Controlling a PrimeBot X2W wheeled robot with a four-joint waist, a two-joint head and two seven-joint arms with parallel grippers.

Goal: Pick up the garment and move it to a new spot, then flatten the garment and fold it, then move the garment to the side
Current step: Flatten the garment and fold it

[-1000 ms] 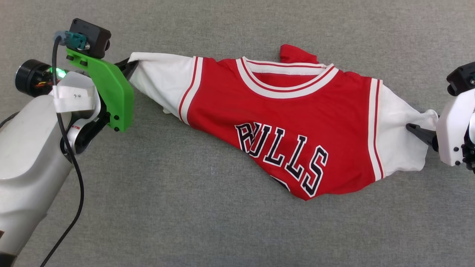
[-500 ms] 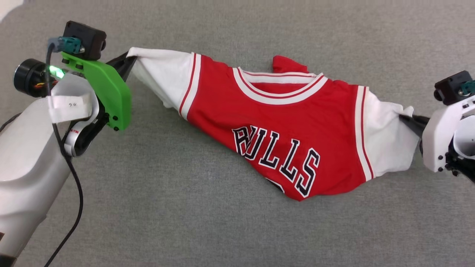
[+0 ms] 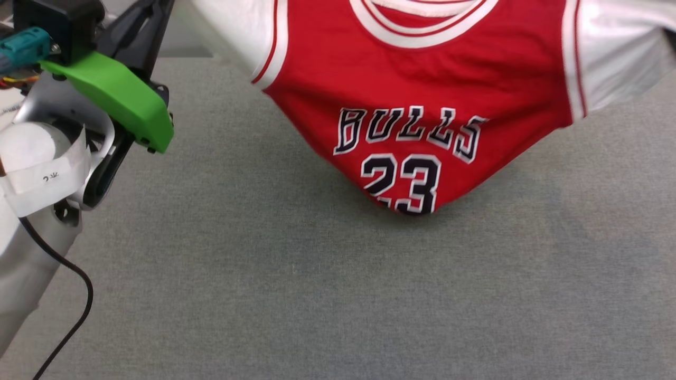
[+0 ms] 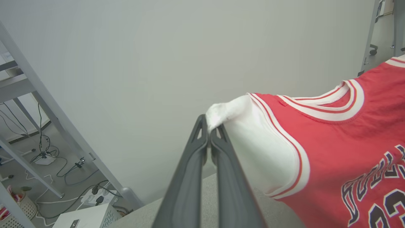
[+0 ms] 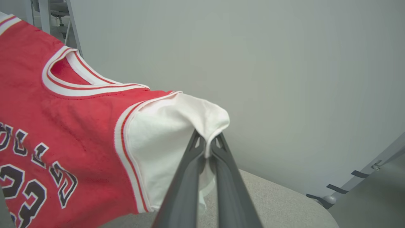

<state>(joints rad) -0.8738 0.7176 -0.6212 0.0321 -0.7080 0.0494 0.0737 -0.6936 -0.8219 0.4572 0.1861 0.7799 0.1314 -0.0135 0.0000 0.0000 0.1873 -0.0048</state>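
The garment [image 3: 422, 79] is a red jersey with white sleeves, black "BULLS" lettering and the number 23. It hangs stretched between my two grippers above the grey table, front towards the head camera, sagging to a point at a fold across the number. My left gripper [image 4: 208, 126] is shut on the end of one white sleeve [image 4: 253, 145]. Its dark fingers [image 3: 142, 31] rise at the head view's top left beside the green mount. My right gripper [image 5: 208, 141] is shut on the end of the other white sleeve [image 5: 171, 133].
The grey fabric-covered table [image 3: 317, 290] spreads below the garment, and its far edge [image 3: 185, 56] shows at top left. Beyond the table the left wrist view shows a pale wall, metal frame legs [image 4: 47, 120], floor cables and a white box [image 4: 88, 217].
The right gripper closed on the sleeve end. Both arms then lifted the garment off the table, so it now hangs and the number shows. The head camera has shifted too.
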